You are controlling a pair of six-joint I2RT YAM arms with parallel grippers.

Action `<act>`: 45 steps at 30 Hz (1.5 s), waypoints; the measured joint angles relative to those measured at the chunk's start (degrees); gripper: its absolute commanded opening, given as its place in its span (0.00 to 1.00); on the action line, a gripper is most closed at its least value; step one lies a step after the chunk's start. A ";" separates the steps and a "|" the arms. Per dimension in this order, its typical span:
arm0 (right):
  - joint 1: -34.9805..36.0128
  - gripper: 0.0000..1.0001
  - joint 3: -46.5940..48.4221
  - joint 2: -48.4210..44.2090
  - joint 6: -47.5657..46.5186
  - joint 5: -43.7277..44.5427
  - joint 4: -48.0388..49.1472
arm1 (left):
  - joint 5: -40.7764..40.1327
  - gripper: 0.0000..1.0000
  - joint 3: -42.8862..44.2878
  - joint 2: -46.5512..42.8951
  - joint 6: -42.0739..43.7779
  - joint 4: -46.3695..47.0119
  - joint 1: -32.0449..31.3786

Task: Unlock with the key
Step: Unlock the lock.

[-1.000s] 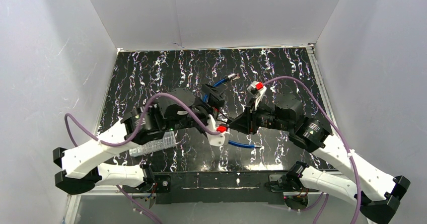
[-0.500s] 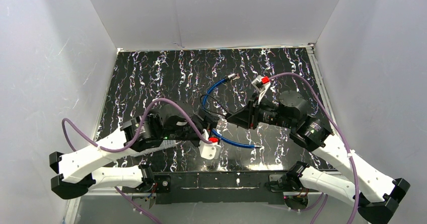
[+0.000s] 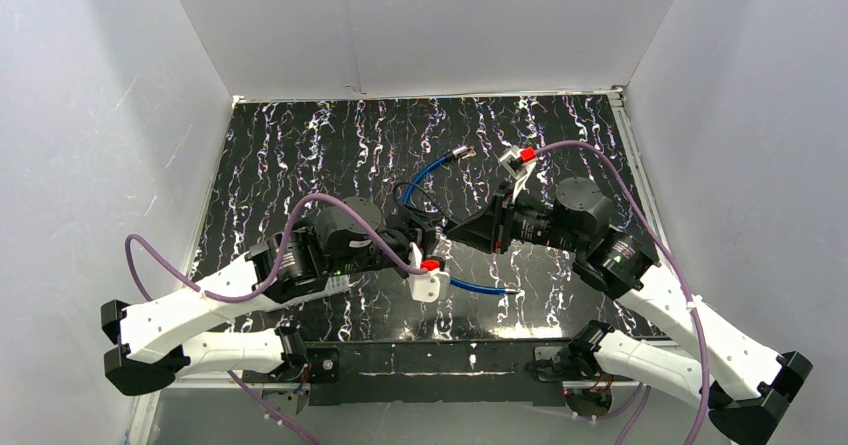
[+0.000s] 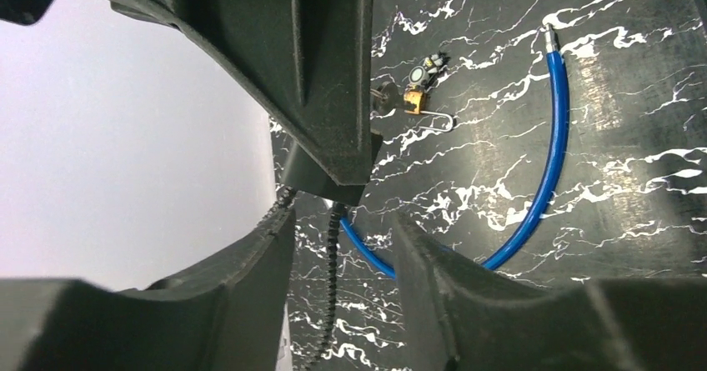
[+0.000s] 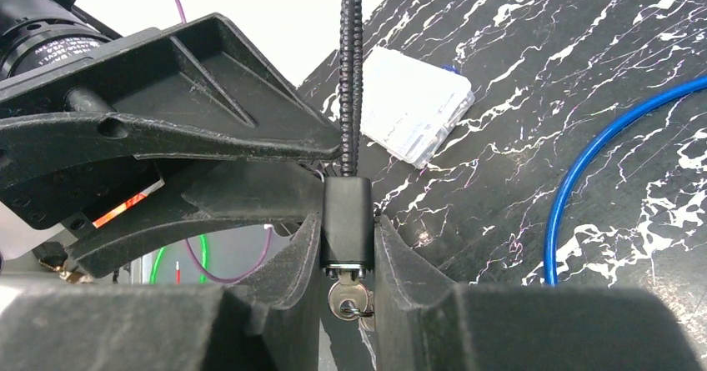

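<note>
1. Over the last second both arms had shifted. The left end effector [image 4: 342, 225] had drawn back toward its base, and its fingers had narrowed from a wide spread. The right end effector [image 5: 348, 225] had moved only slightly.
2. The right end effector was clamped on the black lock body [image 5: 348, 213], one finger pressed against each side, holding it above the tabletop.
3. The key [image 5: 342, 298] sat in the end of the lock body nearer the right wrist camera. Its head protruded just below the right fingertips, with a ring through it.
4. A black ribbed cord [image 5: 350, 71] ran out of the lock body's other end.
5. The left end effector stood partly open with nothing gripped. Its fingertips were just short of the lock body, and the ribbed cord passed through the gap between them. The key was at the lock's far end from it, hidden in the left wrist view.
6. The blue cable lay in a curve on the tabletop, beside the two end effectors.
7. A clear plastic box [image 5: 417, 108] rested on the tabletop near the left arm.
8. A small orange-and-black item [image 4: 414, 97] lay beyond the lock, too small to identify.
</note>
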 measured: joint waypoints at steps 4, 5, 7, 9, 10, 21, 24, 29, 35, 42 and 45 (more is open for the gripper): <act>0.01 0.01 0.00 0.00 0.17 -0.67 0.02 | -0.33 0.28 0.00 -0.22 -0.05 0.13 0.00; 0.01 0.01 0.00 0.00 0.23 -0.86 0.02 | -0.41 0.26 0.00 -0.25 0.00 0.13 0.00; 0.01 0.01 0.00 0.05 0.42 -1.21 0.08 | -0.59 0.22 0.00 -0.26 0.32 0.12 0.00; 0.01 0.01 0.00 0.15 0.65 -1.55 0.41 | -0.97 0.20 -0.01 -0.26 0.69 0.12 0.00; 0.01 0.01 0.00 0.17 0.86 -1.67 0.65 | -1.19 0.20 -0.05 -0.26 0.96 0.14 0.00; 0.01 0.01 0.00 0.17 1.94 -3.17 2.33 | -3.13 0.04 -0.98 0.46 4.19 0.47 0.00; 0.01 0.01 0.00 0.10 1.79 -3.23 1.82 | -3.95 0.00 -0.96 0.74 5.51 0.71 0.02; 0.01 0.01 -0.09 -1.25 0.31 -3.11 0.23 | -3.46 0.00 -0.29 1.29 7.39 0.07 0.02; -0.07 0.01 -0.69 -4.21 -1.05 -2.80 -2.09 | -0.99 0.00 0.02 1.29 9.70 -1.05 0.56; -0.28 0.01 -0.70 -5.26 -2.03 -2.23 -3.57 | 3.53 0.00 0.25 1.70 11.50 -0.63 2.62; -0.55 0.01 -0.70 -5.56 -2.21 -2.40 -3.68 | 4.37 0.00 0.46 1.88 12.67 -0.66 2.96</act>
